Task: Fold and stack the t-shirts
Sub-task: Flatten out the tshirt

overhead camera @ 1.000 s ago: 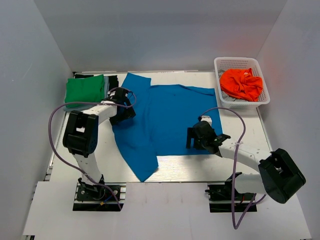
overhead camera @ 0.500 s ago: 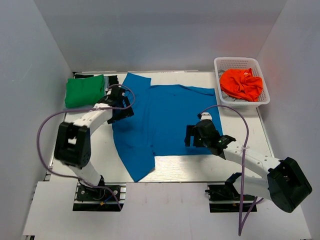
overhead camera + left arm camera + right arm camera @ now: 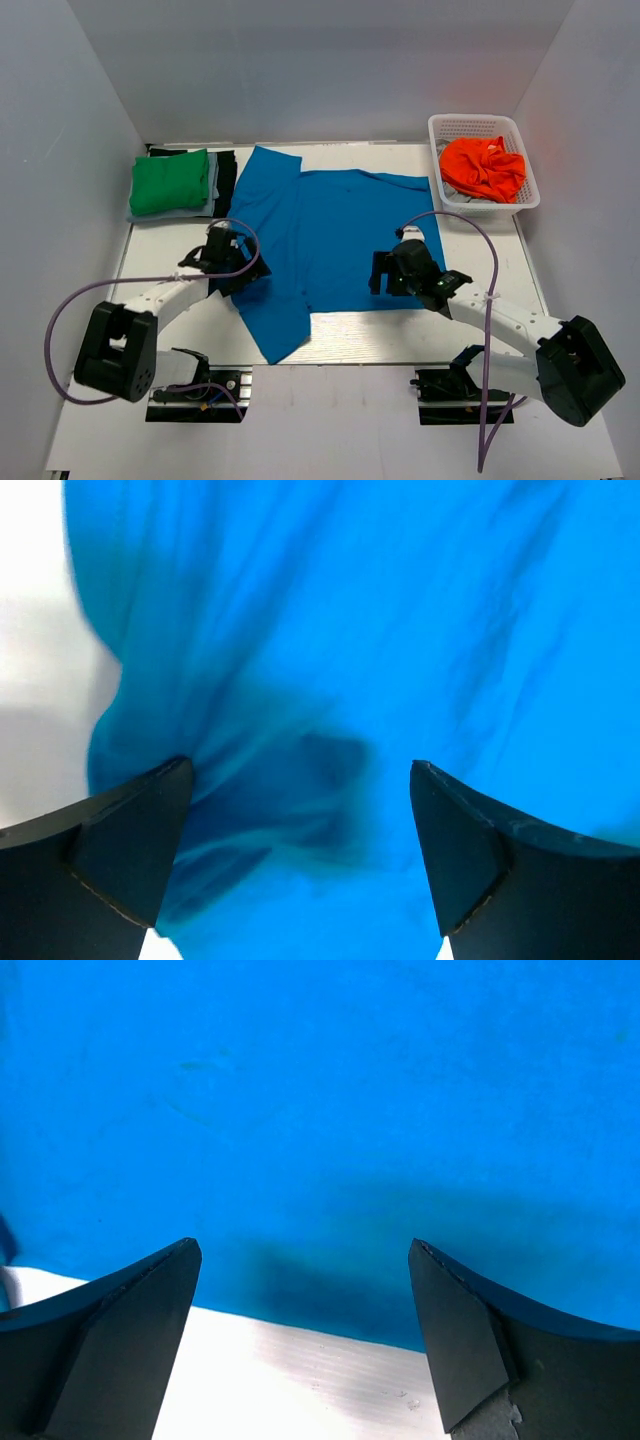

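Note:
A bright blue t-shirt [image 3: 340,240] lies spread across the middle of the table, its left part creased and ending in a point near the front edge. My left gripper [image 3: 236,266] hovers open over that creased left edge; the left wrist view shows rumpled blue cloth [image 3: 330,630] between the wide jaws of this gripper [image 3: 300,765]. My right gripper [image 3: 384,274] is open above the shirt's near hem, seen as blue cloth [image 3: 320,1090] over bare table [image 3: 300,1380] in its gripper [image 3: 303,1245] view. A folded green t-shirt [image 3: 170,182] tops a stack of darker ones [image 3: 226,178] at the back left.
A white mesh basket [image 3: 470,122] at the back right holds a crumpled orange t-shirt [image 3: 483,167]. White walls close in the table on three sides. Purple cables loop from both arms.
My left arm has swung from beside the green stack toward the front, and it is now over the blue shirt's left edge. The right gripper has risen slightly. Both stayed open.

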Robot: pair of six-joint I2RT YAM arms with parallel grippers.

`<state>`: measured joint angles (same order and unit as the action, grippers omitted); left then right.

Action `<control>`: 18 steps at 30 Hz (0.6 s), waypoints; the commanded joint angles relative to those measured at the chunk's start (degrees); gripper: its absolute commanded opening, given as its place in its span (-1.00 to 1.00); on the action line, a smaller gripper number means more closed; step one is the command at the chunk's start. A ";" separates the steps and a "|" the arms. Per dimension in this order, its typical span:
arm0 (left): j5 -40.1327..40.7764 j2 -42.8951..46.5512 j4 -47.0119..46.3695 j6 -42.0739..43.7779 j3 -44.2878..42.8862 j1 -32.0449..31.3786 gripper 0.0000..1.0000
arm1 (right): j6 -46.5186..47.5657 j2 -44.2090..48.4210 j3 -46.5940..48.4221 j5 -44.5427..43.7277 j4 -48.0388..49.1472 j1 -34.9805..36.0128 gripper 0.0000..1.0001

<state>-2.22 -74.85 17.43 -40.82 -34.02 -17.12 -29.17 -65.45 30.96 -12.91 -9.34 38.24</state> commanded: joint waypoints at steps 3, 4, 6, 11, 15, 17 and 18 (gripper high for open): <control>-0.95 2.51 7.24 -4.45 5.72 -0.45 1.00 | -1.33 2.34 0.24 1.74 -0.68 -0.36 0.81; 0.71 3.04 8.22 -5.23 5.72 -0.45 1.00 | -1.24 2.43 0.15 1.92 -0.41 -0.18 0.81; 2.91 4.09 9.02 -6.46 5.72 -0.45 1.00 | -0.45 2.35 0.06 3.06 0.20 -0.27 0.81; 11.35 2.61 13.67 -7.79 -1.03 -0.45 1.00 | 0.51 1.38 1.91 -0.86 -0.32 -0.18 0.81; 15.75 -2.48 14.57 -6.65 -14.01 -0.45 1.00 | -6.60 -0.20 6.29 -12.98 -3.48 -1.32 0.81; 14.71 -5.55 14.03 -4.20 -18.69 -0.45 1.00 | -7.14 -2.04 9.37 -14.16 -3.05 -3.16 0.81; 13.92 -7.31 13.16 -2.79 -23.06 -0.45 1.00 | -6.35 -4.14 10.43 -13.38 -1.66 -3.69 0.81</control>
<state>9.74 -80.25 31.27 -46.72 -48.34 -17.43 -33.23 -66.72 36.14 -20.16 -12.62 36.40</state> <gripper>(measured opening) 0.997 0.902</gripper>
